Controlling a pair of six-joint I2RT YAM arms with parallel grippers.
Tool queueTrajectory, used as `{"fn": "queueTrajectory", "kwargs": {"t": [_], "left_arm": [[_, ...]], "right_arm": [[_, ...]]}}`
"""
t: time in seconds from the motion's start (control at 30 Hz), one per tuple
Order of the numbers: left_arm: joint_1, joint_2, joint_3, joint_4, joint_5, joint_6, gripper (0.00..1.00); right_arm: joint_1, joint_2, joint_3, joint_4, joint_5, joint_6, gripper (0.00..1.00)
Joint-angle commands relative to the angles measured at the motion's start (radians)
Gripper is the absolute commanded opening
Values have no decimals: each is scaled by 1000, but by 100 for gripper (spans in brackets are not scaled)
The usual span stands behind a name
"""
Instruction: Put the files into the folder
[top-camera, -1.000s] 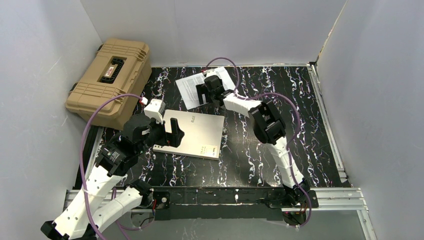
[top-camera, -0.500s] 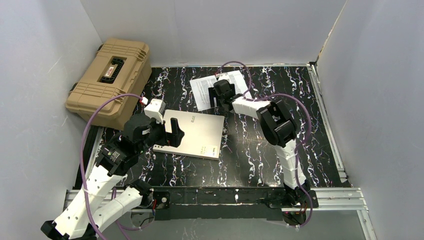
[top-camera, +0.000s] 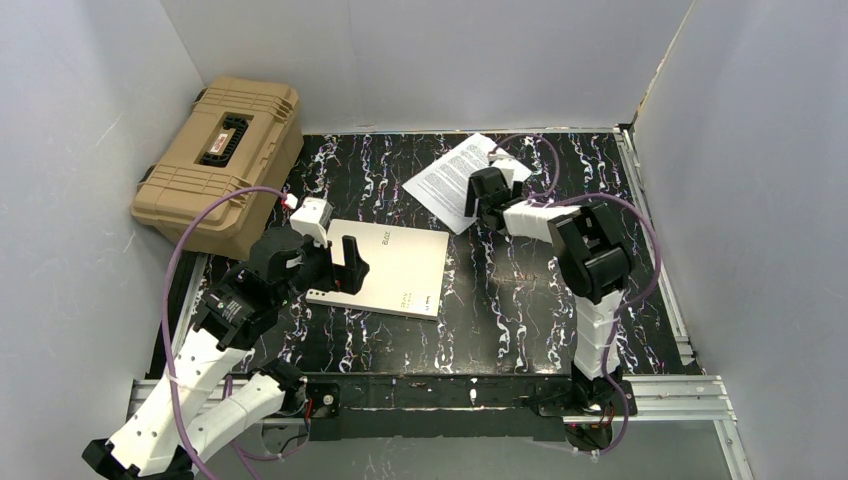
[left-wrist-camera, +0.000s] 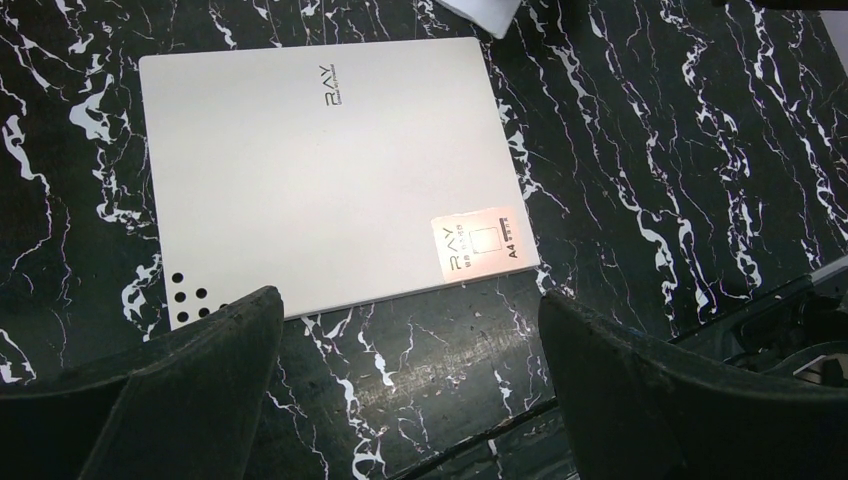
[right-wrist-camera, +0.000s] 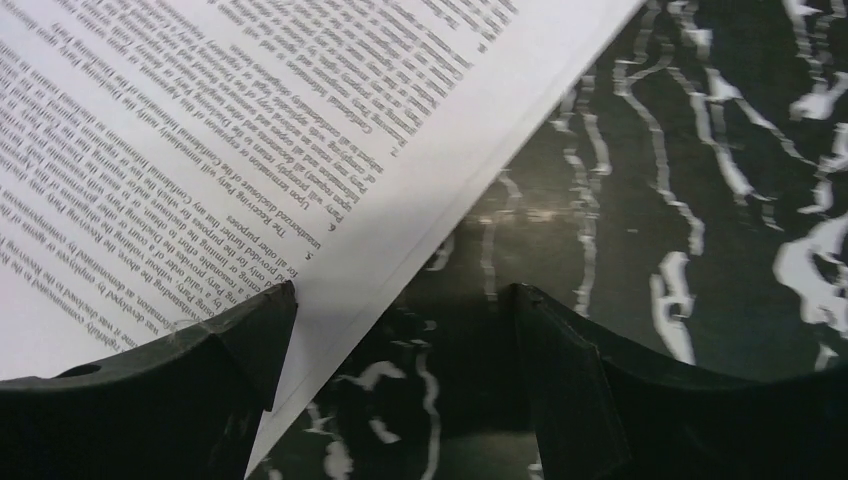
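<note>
We see the files (top-camera: 452, 178) lying flat on the table (top-camera: 500, 300) at the far side, right of centre, turned at an angle, printed side up. The right gripper (top-camera: 480, 208) sits at their near right edge, its arm reaching far forward. In the right wrist view its jaws are spread fairly wide and grip nothing. One finger (right-wrist-camera: 230, 340) is over the white margin of the files and the other is over bare table. The paper's edge runs diagonally through the gap. We cannot tell whether the finger on the paper side presses the sheet, nor how many sheets there are. The folder (top-camera: 395, 265) lies closed and flat near the table's middle, cream side up, very close to the files, with a narrow strip of black marbled table between them. The left gripper (top-camera: 352, 268) is over the folder's left end. In the left wrist view its jaws are wide open and hold nothing. There the folder fills the space beyond the fingertips, with its dotted corner just beside one fingertip (left-wrist-camera: 245, 315) and its stickered corner near the other. A corner of the files peeks in at the top edge of that view. A tan case (top-camera: 225, 155) stands at the far left, away from both grippers.
</note>
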Motion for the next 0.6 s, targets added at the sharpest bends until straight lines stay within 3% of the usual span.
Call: {"fn": "queueTrajectory", "kwargs": {"t": [0.0,0.23,0.57], "left_arm": [[-5,6,0,-11,-8,13,98],[-5,10,-1,-11,-7,13,98],[-6,24,-1,-11,7,9,98]], "right_arm": [[-67,13,-139,-172,50,11,87],[-143,-86,-238,-183,73,103,82],[-157,-320,-223,-266,110,102,87]]}}
